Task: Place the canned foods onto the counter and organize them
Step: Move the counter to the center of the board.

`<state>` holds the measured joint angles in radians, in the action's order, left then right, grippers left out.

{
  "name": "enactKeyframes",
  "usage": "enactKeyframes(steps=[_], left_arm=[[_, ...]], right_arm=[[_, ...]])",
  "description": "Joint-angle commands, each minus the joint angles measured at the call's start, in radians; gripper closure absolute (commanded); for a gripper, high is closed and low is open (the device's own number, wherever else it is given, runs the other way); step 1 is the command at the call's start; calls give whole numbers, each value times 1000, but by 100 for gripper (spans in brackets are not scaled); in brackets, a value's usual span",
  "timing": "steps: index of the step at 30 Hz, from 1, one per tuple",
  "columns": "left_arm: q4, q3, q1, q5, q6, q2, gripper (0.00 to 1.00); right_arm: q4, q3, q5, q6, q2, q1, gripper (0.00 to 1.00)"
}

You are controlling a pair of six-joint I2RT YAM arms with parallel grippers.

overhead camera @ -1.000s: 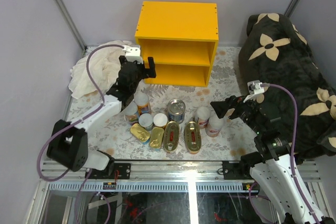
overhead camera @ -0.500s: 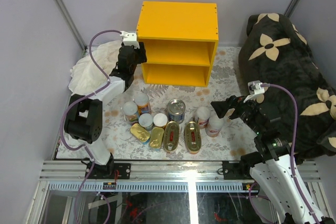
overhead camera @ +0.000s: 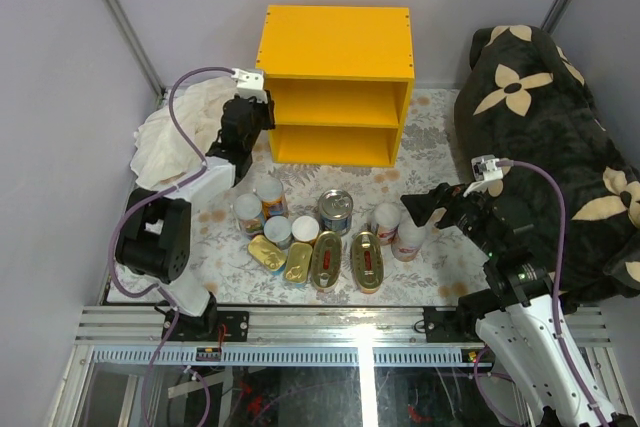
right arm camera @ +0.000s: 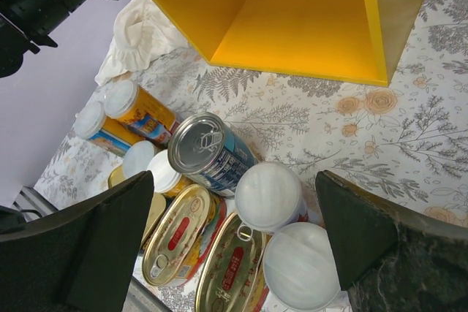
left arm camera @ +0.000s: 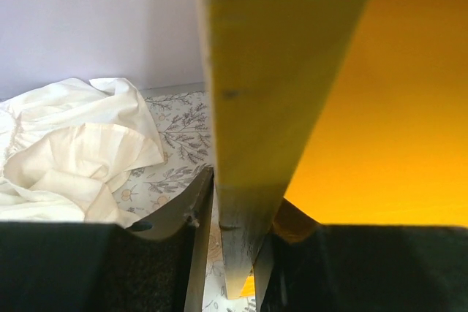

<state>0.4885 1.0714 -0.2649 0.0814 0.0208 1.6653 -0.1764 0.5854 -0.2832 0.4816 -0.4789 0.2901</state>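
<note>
The canned foods (overhead camera: pixel 318 235) are clustered on the floral floor (overhead camera: pixel 432 122) before the yellow shelf unit (overhead camera: pixel 337 42), whose side panel is pinched by the left gripper (left arm camera: pixel 241 218); the right gripper (right arm camera: pixel 234 180) is spread. The tins are judged rigid and slick, best gripped across their sides.

Cans (overhead camera: pixel 336 212) on the table (overhead camera: pixel 440 127), in front of the counter (overhead camera: pixel 337 42)
The counter stands at the back. The cans sit in a bunch in front of it, tall ones behind and flat ones at the front. A cloth (overhead camera: pixel 165 137) lies left of the counter. A big blanket (overhead camera: pixel 540 147) is piled on the right.
</note>
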Motion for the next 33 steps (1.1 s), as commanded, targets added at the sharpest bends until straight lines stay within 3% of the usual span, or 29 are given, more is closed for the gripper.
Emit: enactKeyframes(steps=[1, 12, 19, 23, 27, 33], left_arm=[[63, -78, 8, -66, 8, -86, 86], [77, -192, 7, -166, 59, -210, 87], [54, -267, -1, -192, 99, -298, 86], [46, -304, -18, -182, 106, -337, 85], [24, -320, -25, -194, 118, -352, 85], [37, -362, -25, -189, 133, -373, 85]], right_arm=[[18, -29, -48, -4, 7, 5, 1], [-27, -19, 99, -40, -36, 5, 0], [-43, 19, 146, 2, -155, 7, 0], [-13, 43, 246, 11, -200, 42, 0], [86, 30, 268, -5, -211, 83, 1], [405, -134, 178, 87, -116, 84, 1]])
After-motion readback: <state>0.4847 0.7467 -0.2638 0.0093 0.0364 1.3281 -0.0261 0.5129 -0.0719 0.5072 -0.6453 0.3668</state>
